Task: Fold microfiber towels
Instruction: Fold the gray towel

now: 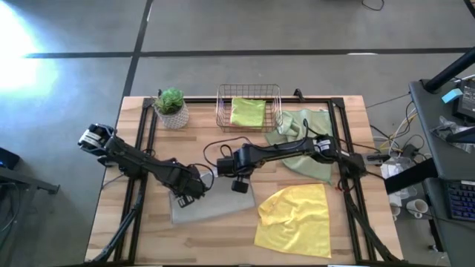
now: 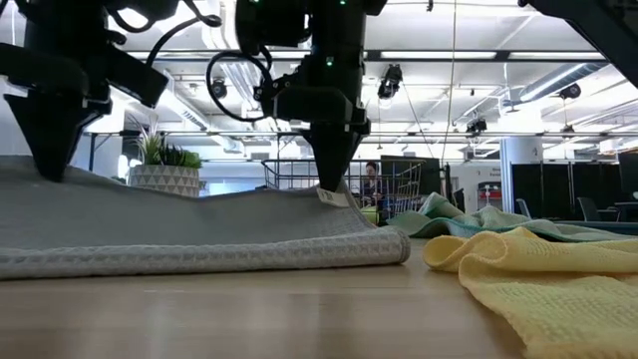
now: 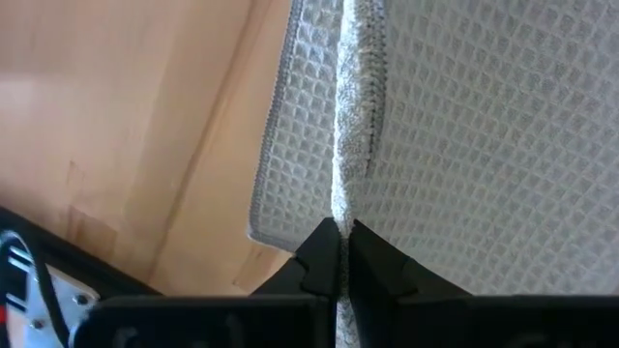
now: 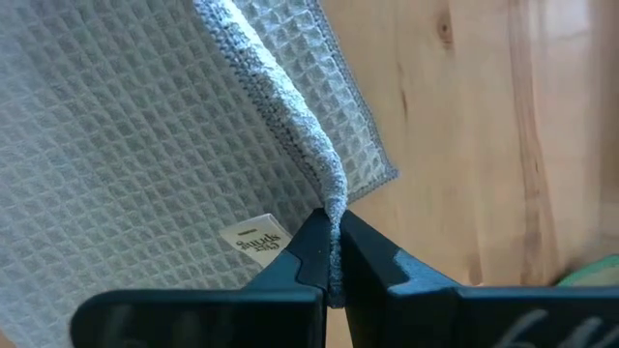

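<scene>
Both grippers, left gripper point(image 3: 338, 253) and right gripper point(image 4: 332, 253), pinch grey waffle-weave microfiber towel point(image 1: 215, 202) mid-fold; folded lime green towel point(image 1: 247, 112) in copper wire basket point(image 1: 223, 100); yellow towel point(image 1: 295, 219) and sage towel point(image 1: 308, 159) await.

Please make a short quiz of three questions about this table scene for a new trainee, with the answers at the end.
1. True or false: both end effectors are shut on the grey towel.
2. Which towel lies in the wire basket? A) yellow B) lime green C) grey
3. Fill in: the potted plant stands beside the ____.

Key:
1. True: the left end effector and the right end effector each pinch an edge of it.
2. B, the lime green towel; the yellow towel lies on the table.
3. Basket.
</scene>
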Robot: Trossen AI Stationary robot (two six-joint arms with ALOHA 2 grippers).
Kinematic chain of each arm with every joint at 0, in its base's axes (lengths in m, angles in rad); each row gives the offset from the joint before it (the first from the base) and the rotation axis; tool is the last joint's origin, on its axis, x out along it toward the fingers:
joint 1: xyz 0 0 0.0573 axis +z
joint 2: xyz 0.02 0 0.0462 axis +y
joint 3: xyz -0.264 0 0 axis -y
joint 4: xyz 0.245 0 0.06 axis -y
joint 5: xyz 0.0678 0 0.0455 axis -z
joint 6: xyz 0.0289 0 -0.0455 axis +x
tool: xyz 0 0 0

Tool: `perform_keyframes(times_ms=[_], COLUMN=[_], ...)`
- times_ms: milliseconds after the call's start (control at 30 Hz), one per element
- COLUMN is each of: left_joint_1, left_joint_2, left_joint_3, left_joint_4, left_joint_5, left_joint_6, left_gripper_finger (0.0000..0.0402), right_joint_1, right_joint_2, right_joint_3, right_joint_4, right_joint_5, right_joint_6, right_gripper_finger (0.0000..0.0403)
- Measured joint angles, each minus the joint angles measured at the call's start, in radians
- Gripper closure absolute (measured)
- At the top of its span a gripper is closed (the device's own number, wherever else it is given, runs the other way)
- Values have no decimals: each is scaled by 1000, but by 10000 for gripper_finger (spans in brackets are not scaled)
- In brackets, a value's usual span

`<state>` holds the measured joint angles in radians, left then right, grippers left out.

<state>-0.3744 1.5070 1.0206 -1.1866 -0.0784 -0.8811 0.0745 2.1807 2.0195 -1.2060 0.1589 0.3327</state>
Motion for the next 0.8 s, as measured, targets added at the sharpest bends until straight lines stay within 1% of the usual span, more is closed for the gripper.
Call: perform_keyframes(times_ms=[100,233,433,533,633,700,800], left_joint_1=[0,0,0,2,2,2,2], left_joint_2=[0,0,0,0,0,0,0], left_joint_3=[0,-1,-13,-13,-13,-13,-13], left_joint_4=[5,22,26,25,25,25,25], left_joint_5=[-5,-2,-3,-5,-16,-45,-53], left_joint_6=[36,129,105,105,110,102,102], left_gripper_finger=[400,400,396,375,342,318,288], right_joint_1=[-1,-1,-1,-1,-1,-1,-1], right_joint_2=[0,0,0,0,0,0,0], right_joint_3=[-2,-5,-8,-8,-8,-8,-8], right_joint_4=[3,7,8,12,12,14,18], right_joint_5=[0,0,0,0,0,0,0], right_joint_6=[1,1,3,11,11,11,10], right_gripper_finger=[394,394,394,394,394,394,394])
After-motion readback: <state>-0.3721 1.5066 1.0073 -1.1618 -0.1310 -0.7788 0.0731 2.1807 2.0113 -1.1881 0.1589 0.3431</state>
